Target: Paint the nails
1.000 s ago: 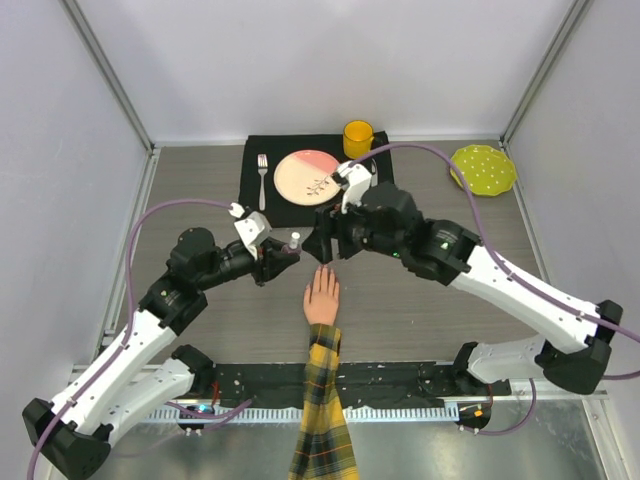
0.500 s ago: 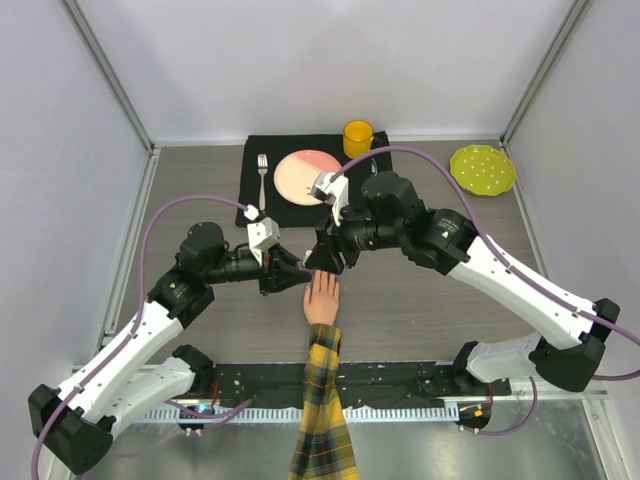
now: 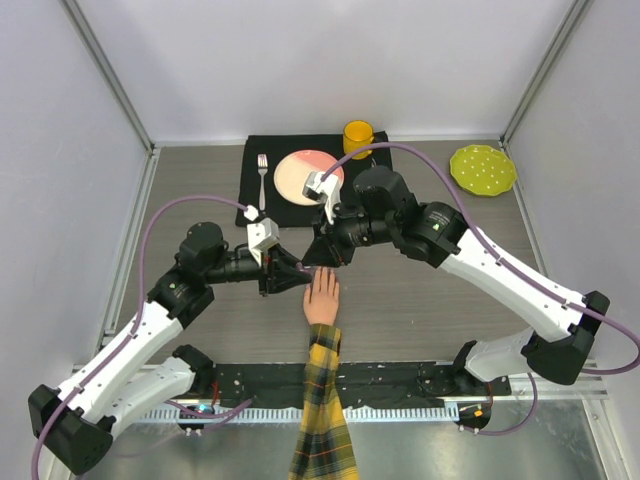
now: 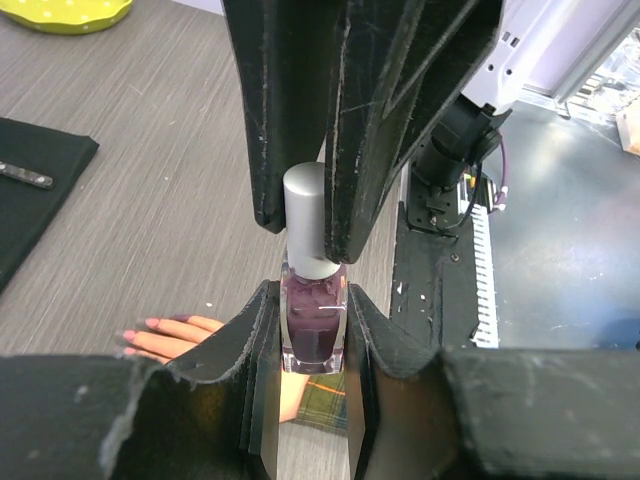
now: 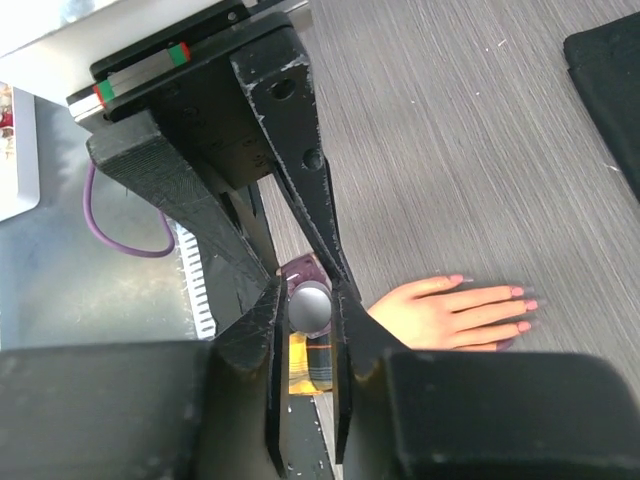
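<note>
— Checking the nails point(image 5: 530, 305) from my end. How do they look on yr screens?

— Tiny, pink, tipping the pale peach mannequin hand point(image 3: 322, 295). It lies flat, palm down on the table point(image 3: 430, 300), fingers pointing away from the arm bases. The plaid sleeve point(image 3: 325, 420) trails back to the near edge.

— And the grippers?

— I've got the left gripper point(image 4: 313, 320) clamped on the glass body of the purple bottle point(image 4: 314, 340), w/ the right gripper point(image 5: 312, 305) pinched on its cap point(image 4: 307, 215). In top cam they meet just off the fingertips, a bit toward the left arm's side. In the wrist cams the nails sit on the table below the bottle, near it but touching neither gripper.
</note>
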You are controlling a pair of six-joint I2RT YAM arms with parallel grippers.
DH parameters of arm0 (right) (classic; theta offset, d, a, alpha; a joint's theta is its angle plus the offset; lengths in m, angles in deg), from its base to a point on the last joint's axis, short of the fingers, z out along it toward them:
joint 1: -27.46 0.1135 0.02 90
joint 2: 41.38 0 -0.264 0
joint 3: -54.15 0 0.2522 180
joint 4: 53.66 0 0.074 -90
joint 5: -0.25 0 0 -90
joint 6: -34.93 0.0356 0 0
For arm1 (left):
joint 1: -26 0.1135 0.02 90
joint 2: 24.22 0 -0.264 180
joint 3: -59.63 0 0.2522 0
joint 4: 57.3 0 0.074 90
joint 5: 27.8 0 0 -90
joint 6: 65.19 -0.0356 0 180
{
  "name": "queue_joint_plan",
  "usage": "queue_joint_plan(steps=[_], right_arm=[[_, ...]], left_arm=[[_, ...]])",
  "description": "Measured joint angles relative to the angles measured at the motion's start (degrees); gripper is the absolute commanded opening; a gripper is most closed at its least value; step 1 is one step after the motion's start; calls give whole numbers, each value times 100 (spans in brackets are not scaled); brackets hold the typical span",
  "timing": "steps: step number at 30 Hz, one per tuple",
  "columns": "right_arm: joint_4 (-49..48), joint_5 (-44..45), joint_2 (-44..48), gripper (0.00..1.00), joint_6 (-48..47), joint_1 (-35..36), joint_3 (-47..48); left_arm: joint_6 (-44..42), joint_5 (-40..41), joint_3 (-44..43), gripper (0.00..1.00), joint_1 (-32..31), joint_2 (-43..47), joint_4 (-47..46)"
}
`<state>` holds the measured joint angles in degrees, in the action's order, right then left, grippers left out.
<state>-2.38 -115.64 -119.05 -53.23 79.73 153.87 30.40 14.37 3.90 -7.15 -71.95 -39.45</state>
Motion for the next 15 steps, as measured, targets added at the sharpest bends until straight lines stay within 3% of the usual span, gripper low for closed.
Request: queue_joint_plan(steps=[2, 11, 15], right_arm=[[9, -4, -9, 1, -20, -13, 0], [-332, 26, -245, 1, 127, -83, -11], [-761, 723, -361, 1, 1040, -28, -122]], left_arm=[[-9, 74, 0, 0, 0, 13, 11], [-256, 1080, 0, 0, -55, 249, 356], [-358, 1843, 0, 0, -52, 352, 485]])
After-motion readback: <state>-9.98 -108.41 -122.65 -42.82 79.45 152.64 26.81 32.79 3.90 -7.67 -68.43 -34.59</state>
